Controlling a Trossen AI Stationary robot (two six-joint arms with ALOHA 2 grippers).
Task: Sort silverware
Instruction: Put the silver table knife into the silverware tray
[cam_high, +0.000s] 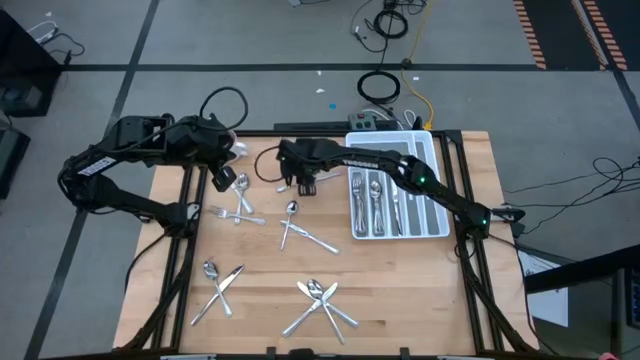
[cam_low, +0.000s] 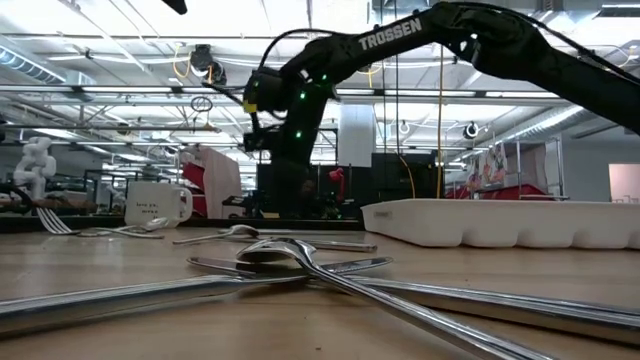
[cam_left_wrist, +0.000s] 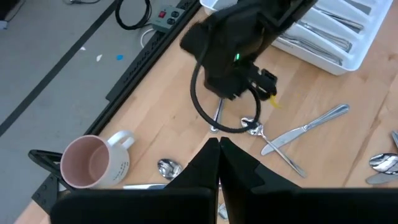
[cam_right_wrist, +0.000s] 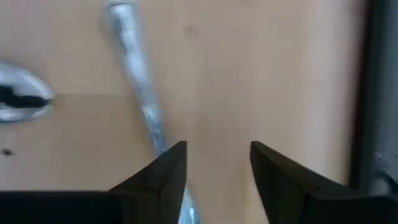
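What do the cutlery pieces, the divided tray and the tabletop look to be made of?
Silverware: polished metal, by its mirror-like glints. Divided tray: probably moulded plastic, white, matte, with rounded walls. Table: light wood, probably sealed butcher block, since it shows grain and plank seams.

The right arm reaches leftward across the far middle of the table, its end effector (cam_right_wrist: 213, 180) pointing down with fingers parted. The left arm folds over the far left, its end effector (cam_left_wrist: 219, 163) pinched together.
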